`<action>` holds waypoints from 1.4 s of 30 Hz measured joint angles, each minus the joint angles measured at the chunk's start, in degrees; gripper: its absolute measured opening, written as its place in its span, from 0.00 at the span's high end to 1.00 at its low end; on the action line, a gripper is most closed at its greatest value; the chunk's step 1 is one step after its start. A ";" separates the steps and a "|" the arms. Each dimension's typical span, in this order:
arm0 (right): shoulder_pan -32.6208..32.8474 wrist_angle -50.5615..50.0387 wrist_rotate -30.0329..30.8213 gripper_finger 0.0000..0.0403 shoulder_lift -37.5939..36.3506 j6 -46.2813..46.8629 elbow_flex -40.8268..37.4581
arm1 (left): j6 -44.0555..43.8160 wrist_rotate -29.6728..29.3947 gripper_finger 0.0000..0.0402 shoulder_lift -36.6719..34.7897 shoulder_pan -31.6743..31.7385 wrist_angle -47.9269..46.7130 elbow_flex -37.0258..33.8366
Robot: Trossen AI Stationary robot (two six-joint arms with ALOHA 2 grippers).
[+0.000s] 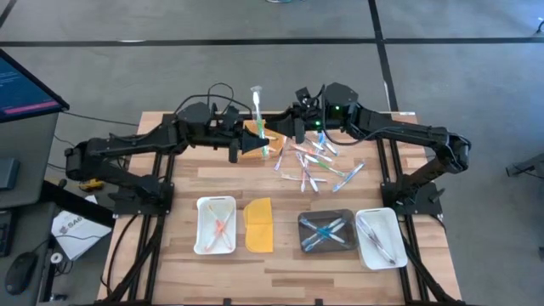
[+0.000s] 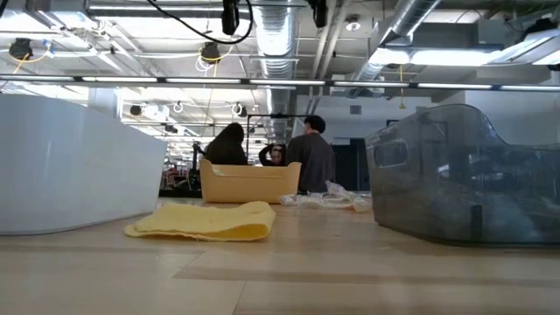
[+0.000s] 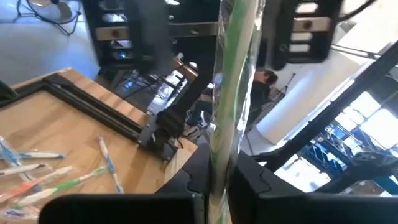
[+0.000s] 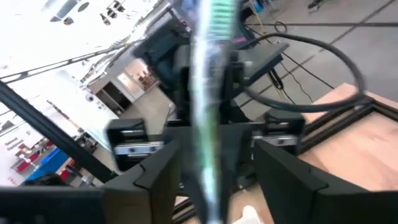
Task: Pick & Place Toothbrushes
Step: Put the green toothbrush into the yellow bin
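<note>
High view: left gripper (image 1: pixel 255 136) is clamped on a wrapped green toothbrush (image 1: pixel 257 109), held upright above the orange tray (image 1: pixel 255 140) at the table's (image 1: pixel 280 263) far side. Right gripper (image 1: pixel 299 119) faces it, fingers apart, perhaps touching the wrapper. Loose toothbrushes (image 1: pixel 313 166) lie nearby.

Yellow cloth (image 1: pixel 259 225) (crumpled) between white tray (image 1: pixel 216 225) and dark tray (image 1: pixel 326 232).

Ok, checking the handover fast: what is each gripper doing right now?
Left gripper: shut on the green toothbrush.
Right gripper: open, fingers either side of the same toothbrush.
</note>
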 joint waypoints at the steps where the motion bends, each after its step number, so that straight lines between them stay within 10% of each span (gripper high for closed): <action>1: -0.08 -0.15 0.14 0.48 0.04 -0.01 0.00 | -0.01 0.11 0.96 0.00 0.00 0.00 0.00; 42: 4.11 -2.63 3.14 0.55 0.04 -3.70 0.00 | -1.04 1.41 0.96 2.80 -3.44 0.14 -0.02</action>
